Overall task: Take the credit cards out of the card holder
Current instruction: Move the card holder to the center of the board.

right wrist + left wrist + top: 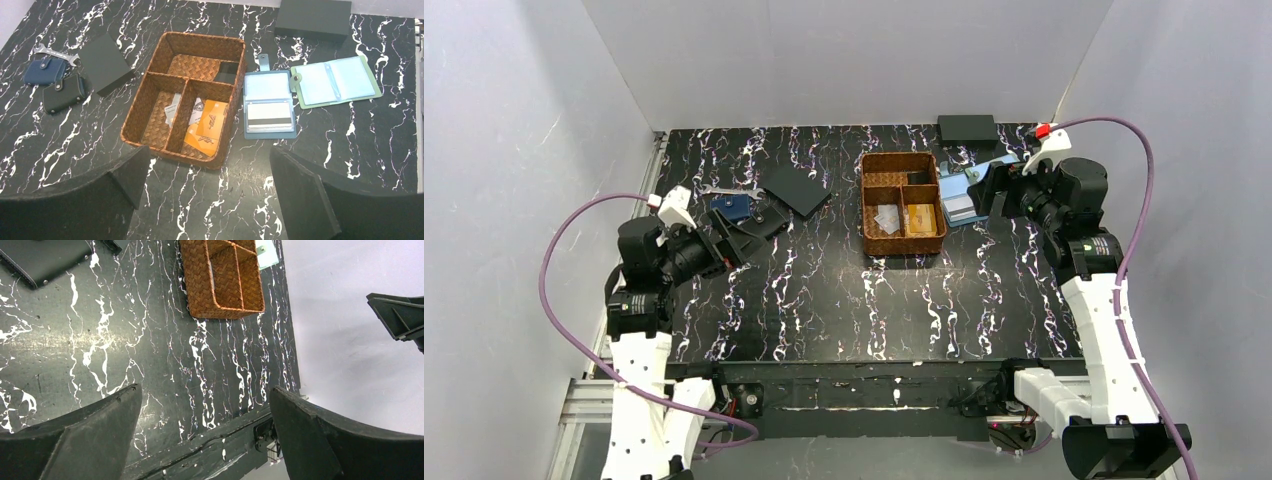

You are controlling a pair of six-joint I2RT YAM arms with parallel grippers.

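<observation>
Two orange-gold credit cards lie in the lower right compartment of a wicker basket. A small black snap wallet lies closed beside a navy wallet. Its black cover fits the card holder, but its inner faces are hidden. My left gripper is open and empty over that spot and hides part of the black wallet from above. In the left wrist view the left gripper frames bare table. My right gripper is open and empty, raised at the right of the basket.
An open blue-rimmed holder with a striped white card and an open green-rimmed holder lie right of the basket. A black box stands at the back. A black square and a wrench lie left.
</observation>
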